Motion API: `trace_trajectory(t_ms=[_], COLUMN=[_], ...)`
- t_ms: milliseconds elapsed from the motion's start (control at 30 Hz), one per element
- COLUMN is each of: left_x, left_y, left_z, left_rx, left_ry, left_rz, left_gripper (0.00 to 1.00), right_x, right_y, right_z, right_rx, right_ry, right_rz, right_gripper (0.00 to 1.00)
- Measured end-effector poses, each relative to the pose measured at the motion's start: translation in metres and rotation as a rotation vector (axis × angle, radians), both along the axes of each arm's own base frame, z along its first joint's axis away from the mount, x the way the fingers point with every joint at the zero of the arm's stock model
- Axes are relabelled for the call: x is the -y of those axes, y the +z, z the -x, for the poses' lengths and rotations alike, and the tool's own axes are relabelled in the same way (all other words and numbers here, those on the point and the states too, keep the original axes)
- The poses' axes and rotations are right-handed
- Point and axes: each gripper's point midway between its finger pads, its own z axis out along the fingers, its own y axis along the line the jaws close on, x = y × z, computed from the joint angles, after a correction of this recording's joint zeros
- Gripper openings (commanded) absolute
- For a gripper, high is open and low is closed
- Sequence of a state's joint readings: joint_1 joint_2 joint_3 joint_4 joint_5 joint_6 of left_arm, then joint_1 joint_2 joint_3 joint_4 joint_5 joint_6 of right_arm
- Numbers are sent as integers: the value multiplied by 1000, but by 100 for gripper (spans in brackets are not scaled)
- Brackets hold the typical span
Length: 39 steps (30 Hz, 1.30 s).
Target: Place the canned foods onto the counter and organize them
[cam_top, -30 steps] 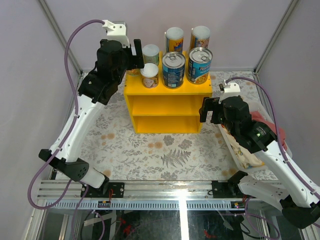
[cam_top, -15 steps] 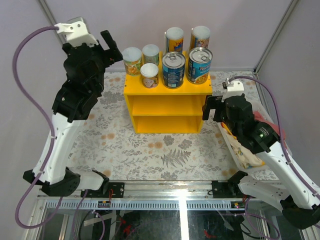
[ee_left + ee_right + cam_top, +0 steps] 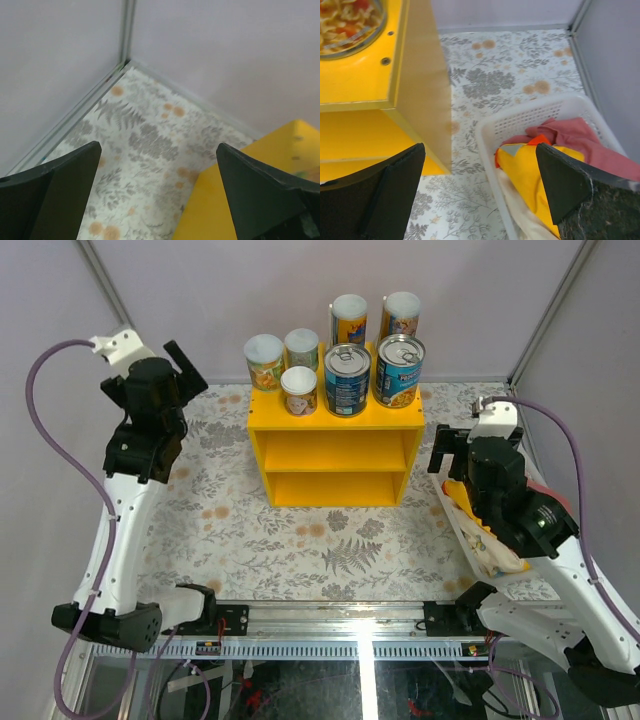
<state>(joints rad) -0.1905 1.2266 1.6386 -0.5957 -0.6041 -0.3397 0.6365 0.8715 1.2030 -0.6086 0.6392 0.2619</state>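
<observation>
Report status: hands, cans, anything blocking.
Left hand open, empty. Right hand open, empty. All seven cans upright on top of counter. Nothing in the way.

We tally two blue tins (image 3: 347,380) (image 3: 399,370), two tall cans (image 3: 349,320) (image 3: 401,312) and three small cans (image 3: 264,361) (image 3: 301,348) (image 3: 298,390): seven in all. We log one yellow counter (image 3: 335,426), with two open compartments (image 3: 335,448) (image 3: 335,488). One white basket (image 3: 530,115). In it we count cloth (image 3: 570,132) in three colours, red, yellow and white; how many separate pieces, we cannot tell. Two arms (image 3: 130,480) (image 3: 520,510).
</observation>
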Motion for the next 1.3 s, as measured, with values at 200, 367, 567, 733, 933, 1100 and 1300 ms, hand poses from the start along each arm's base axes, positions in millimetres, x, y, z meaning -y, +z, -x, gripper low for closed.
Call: trace_trajectory(t_ms=[200, 367, 567, 733, 933, 1100, 1300], left_x=[-25, -27, -24, -19, -17, -16, -14], left_y=[-95, -158, -193, -212, -222, -224, -224], left_z=[21, 48, 74, 91, 103, 103, 103], left_rx=[-150, -207, -158, -107, -70, -69, -67], left_ry=[69, 75, 53, 14, -12, -23, -31], left_rz=[46, 62, 95, 117, 118, 121, 123], left_gripper=[99, 97, 92, 91, 91, 91, 91], right_x=[25, 38, 41, 42, 54, 69, 85], right_y=[6, -10, -42, -73, -78, -79, -83], right_z=[9, 19, 29, 41, 53, 63, 74], right_rx=[44, 34, -29, -78, -72, -57, -74], right_ry=[-91, -131, -141, -154, -238, -318, -401], right_rz=[29, 32, 14, -42, -130, -161, -155], right_gripper=[99, 99, 99, 100, 100, 100, 100])
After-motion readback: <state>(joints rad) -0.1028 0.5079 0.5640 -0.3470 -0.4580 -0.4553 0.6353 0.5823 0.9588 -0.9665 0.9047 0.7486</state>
